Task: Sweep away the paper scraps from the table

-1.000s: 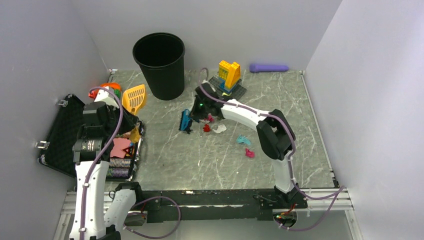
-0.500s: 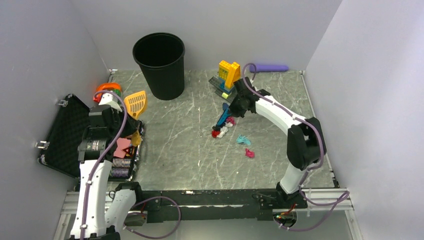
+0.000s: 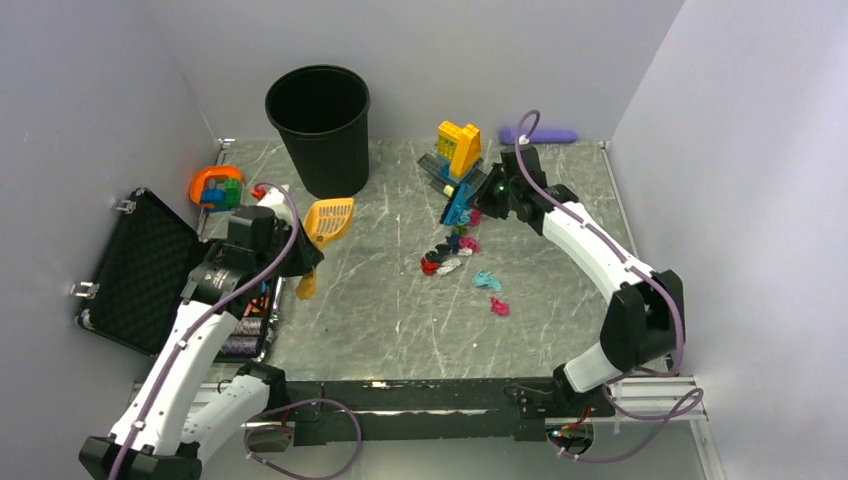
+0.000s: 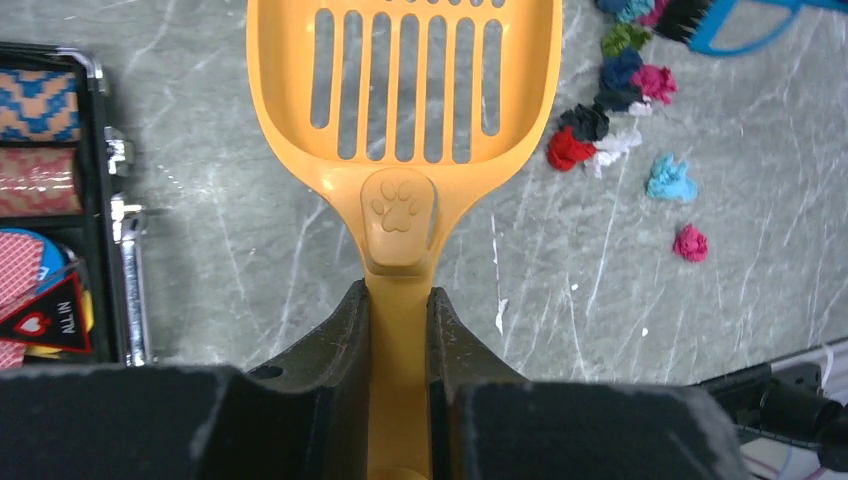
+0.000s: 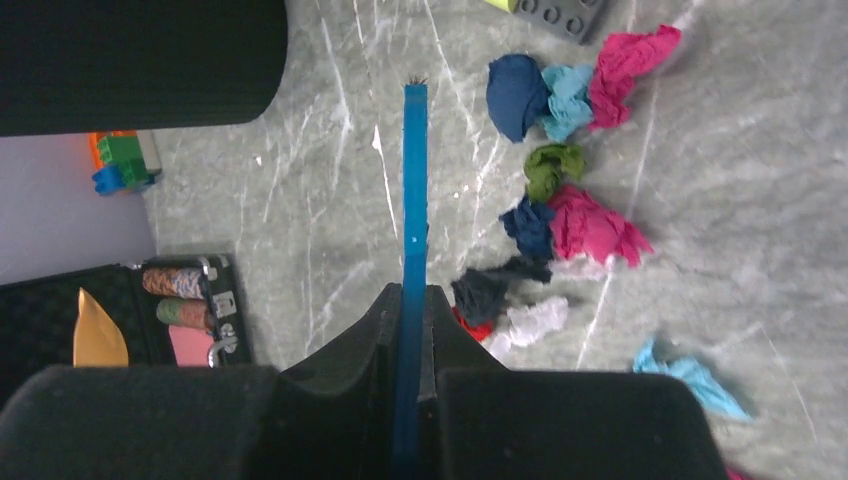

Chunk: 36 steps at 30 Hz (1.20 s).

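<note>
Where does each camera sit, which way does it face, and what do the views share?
Top external: fixed above and behind the arm bases, facing down over the table; both arms show, left gripper holding the orange scoop, right gripper the blue brush.
Left wrist: on the left wrist, facing along the scoop to the table; its fingers clamp the handle.
Right wrist: on the right wrist, facing down along the edge-on brush; its fingers clamp it.
Shared: all three show the paper scraps and black case.

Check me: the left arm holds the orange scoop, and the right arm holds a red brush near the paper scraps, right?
Only the colour is wrong: the brush in the right gripper is blue, as the right wrist view shows. The rest holds.
</note>
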Each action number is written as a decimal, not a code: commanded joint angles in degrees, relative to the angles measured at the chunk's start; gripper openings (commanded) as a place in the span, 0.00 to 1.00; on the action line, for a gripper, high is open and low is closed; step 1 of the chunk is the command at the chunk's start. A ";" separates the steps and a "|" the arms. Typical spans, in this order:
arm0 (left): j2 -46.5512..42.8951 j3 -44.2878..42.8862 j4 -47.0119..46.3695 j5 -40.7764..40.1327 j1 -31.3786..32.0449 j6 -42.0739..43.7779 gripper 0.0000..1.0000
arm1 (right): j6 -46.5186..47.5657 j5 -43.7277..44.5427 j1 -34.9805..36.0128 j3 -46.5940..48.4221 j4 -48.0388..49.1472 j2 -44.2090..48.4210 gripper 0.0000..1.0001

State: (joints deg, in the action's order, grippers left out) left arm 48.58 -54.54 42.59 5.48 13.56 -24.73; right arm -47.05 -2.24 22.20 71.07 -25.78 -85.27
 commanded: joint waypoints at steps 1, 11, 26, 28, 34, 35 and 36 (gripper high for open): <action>1.05 0.57 -3.38 -1.33 4.96 -0.55 0.00 | 1.05 -6.19 -1.69 3.19 7.05 -6.20 0.00; 6.71 2.60 -5.08 -5.30 17.20 -4.43 0.00 | -7.45 -7.36 -8.39 1.15 10.74 -16.53 0.00; 13.78 4.07 -7.38 -13.62 31.75 -4.45 0.00 | -4.22 -0.17 -11.12 -9.82 3.08 5.04 0.00; 14.56 4.54 -8.02 -13.48 32.76 -4.07 0.00 | -1.82 1.16 -11.77 -7.48 0.14 6.38 0.00; 16.97 5.82 -8.61 -13.47 33.88 -3.93 0.00 | 7.34 8.60 -12.32 -3.12 -4.94 7.86 0.00; 17.37 5.85 -8.18 -13.92 33.84 -3.93 0.00 | 9.52 9.91 -12.27 -2.16 -5.66 7.43 0.00; 17.87 5.73 -7.65 -14.44 33.87 -3.83 0.00 | 11.98 11.51 -12.28 -1.08 -6.68 6.73 0.00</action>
State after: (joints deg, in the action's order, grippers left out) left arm 65.45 -48.75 36.21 -6.55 47.09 -29.21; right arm -44.91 2.07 10.15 65.69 -27.83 -78.63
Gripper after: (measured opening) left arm 0.211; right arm 0.109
